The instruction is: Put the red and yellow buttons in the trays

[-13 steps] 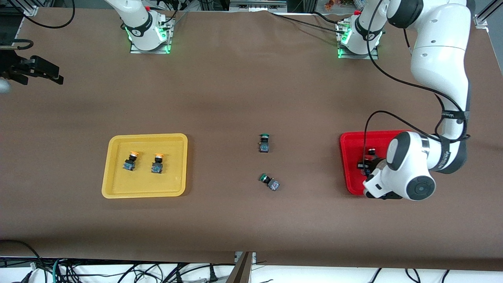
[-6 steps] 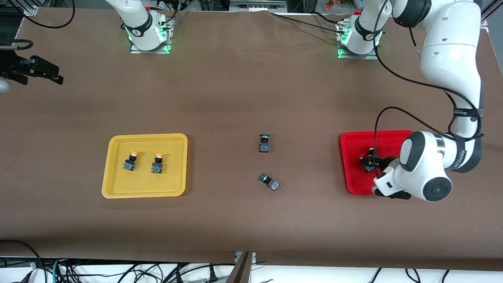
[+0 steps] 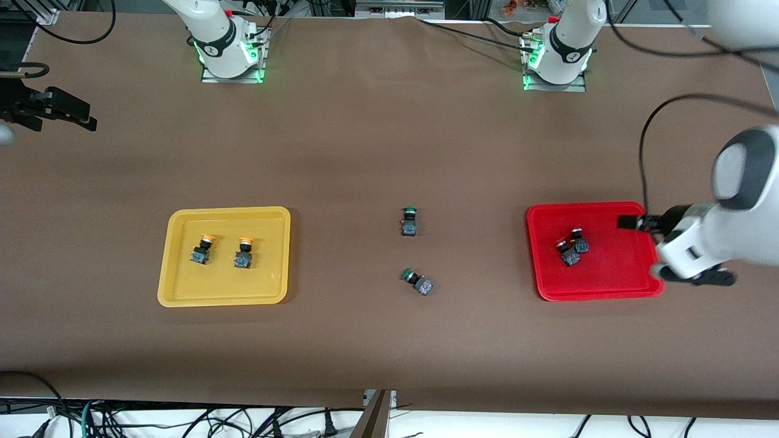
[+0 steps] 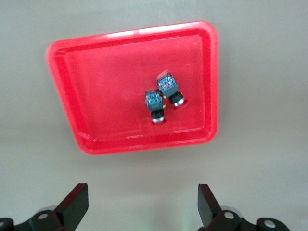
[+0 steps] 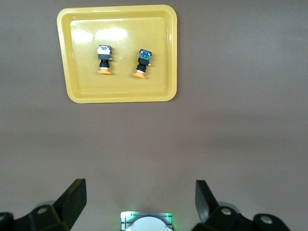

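Both red buttons lie touching in the red tray, both yellow buttons apart in the yellow tray; the left tool, fingers spread and empty, hangs over the red tray's edge, while the right tool waits spread, empty.

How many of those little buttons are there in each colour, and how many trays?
Orange-yellow buttons: 2
Red buttons: 2
Green buttons: 2
Trays, one yellow and one red: 2
Total: 6 buttons, 2 trays
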{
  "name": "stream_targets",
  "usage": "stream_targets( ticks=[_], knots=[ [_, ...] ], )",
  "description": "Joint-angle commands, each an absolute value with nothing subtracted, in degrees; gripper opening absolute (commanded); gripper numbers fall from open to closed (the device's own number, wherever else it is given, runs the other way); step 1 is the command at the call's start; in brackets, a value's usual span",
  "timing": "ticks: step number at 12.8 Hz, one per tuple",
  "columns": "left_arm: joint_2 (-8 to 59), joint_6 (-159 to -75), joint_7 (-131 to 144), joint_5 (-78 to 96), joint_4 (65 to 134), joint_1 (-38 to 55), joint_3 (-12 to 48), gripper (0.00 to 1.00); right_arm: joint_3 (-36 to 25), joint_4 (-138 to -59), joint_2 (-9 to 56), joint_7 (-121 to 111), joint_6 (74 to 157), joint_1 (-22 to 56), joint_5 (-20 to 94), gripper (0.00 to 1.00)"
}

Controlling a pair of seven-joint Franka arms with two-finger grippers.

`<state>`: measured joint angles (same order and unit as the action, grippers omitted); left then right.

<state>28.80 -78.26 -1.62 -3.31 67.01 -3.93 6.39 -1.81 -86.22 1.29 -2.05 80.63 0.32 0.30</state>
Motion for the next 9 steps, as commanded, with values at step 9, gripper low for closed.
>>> stream_targets(
  ticks=[9],
  knots=[
    [-2.2,-104.23,-2.2,-3.16,105.03,-0.2,4.5,1.0,-1.41,-85.96,1.67,-2.11,80.6,-0.09,0.18,1.0]
  ],
)
